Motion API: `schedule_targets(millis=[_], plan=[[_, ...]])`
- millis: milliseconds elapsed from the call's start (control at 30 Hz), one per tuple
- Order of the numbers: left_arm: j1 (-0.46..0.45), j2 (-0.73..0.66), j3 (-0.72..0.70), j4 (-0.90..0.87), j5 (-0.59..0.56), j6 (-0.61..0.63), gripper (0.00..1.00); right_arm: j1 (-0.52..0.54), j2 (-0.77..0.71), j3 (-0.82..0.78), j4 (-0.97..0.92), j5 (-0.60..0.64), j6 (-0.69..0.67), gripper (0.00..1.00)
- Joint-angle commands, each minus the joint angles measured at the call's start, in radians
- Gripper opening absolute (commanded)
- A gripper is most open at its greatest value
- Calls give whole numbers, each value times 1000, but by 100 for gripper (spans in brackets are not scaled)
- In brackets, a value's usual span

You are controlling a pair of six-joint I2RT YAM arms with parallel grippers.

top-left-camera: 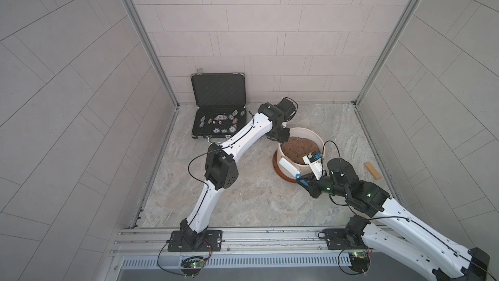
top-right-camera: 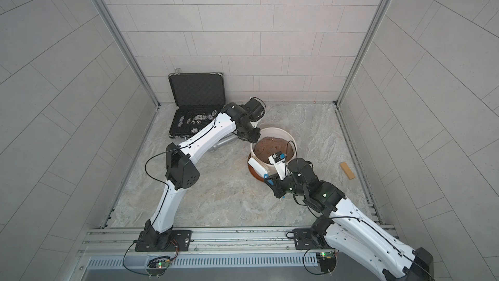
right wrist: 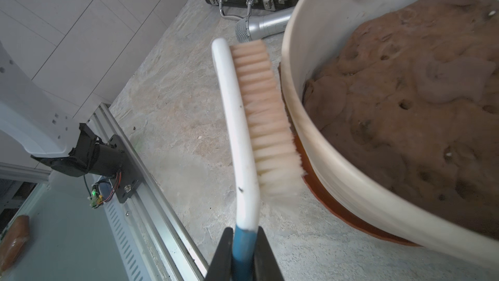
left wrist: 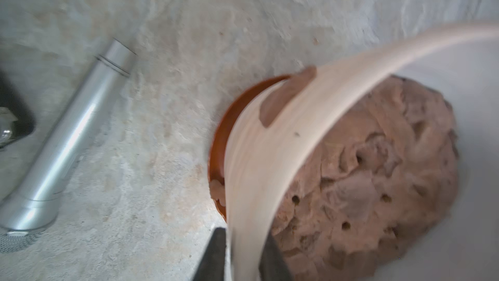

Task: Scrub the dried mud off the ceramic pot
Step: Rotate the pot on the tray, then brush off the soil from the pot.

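In both top views my left gripper point(top-left-camera: 282, 138) point(top-right-camera: 252, 136) sits at the rim of the ceramic pot point(top-left-camera: 302, 129) point(top-right-camera: 272, 129), and the right gripper point(top-left-camera: 302, 179) holds a brush point(top-left-camera: 287, 166) against its wall. Left wrist view: the fingers point(left wrist: 213, 255) straddle the rim, one inside and one outside (pinching or slack, I cannot tell), with dried mud point(left wrist: 286, 96) on the outer wall just beyond them. Right wrist view: the fingers point(right wrist: 221, 258) are clenched on the blue handle, bristles touching the pot ahead of the tips.

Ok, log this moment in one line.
right end effector: shut on scrub brush | bristles: against ceramic pot wall | left end effector: straddling rim | dried mud: patch on wall
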Motion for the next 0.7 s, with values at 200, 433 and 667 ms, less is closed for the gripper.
schedule_targets(millis=[200, 433, 667], plan=[[29, -105, -28, -51, 110, 31, 40, 109, 47, -26, 74, 284, 127, 0], [73, -171, -109, -35, 128, 33, 40, 108, 117, -70, 161, 241, 108, 0], [111, -241, -216, 12, 100, 30, 41, 108, 301, -68, 197, 105, 47, 0]])
